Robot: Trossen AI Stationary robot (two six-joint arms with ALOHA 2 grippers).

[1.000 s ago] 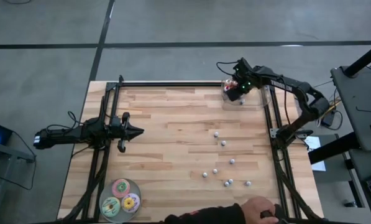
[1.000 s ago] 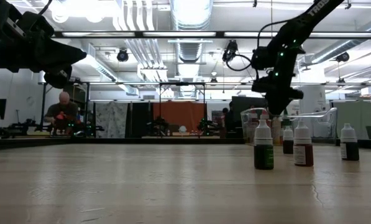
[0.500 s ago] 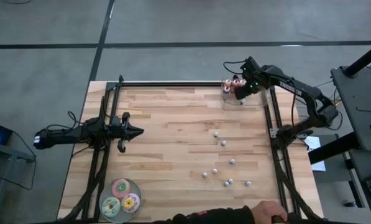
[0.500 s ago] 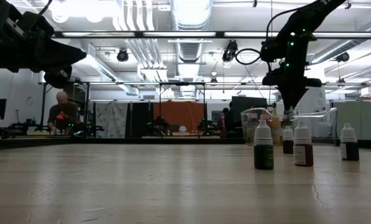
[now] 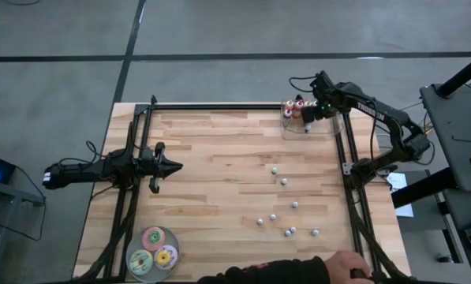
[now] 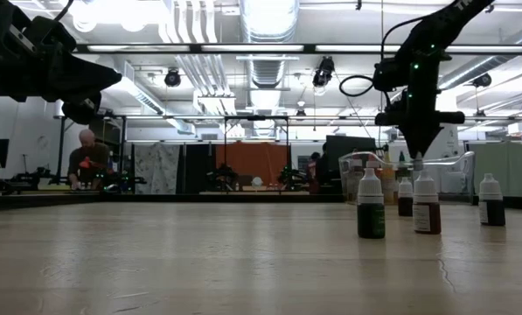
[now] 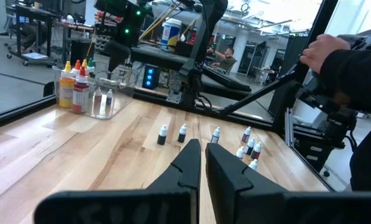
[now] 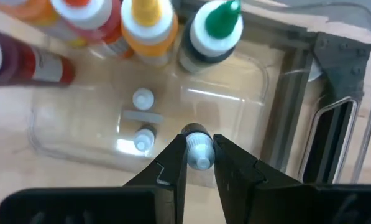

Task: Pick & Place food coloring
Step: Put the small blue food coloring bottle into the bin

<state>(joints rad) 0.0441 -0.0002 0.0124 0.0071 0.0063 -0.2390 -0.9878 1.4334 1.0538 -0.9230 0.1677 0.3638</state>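
Right gripper (image 8: 199, 155) hangs over the clear tray (image 8: 67, 146), fingers pinching a small bottle (image 8: 197, 144). Left gripper (image 5: 158, 166) waits, fingers pressed together.

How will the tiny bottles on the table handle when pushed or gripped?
Probably tippy: each small bottle stands tall on a narrow base. Likely light: far smaller than the right gripper, which pinches one by its cap. Round body, so a toppled one may roll.
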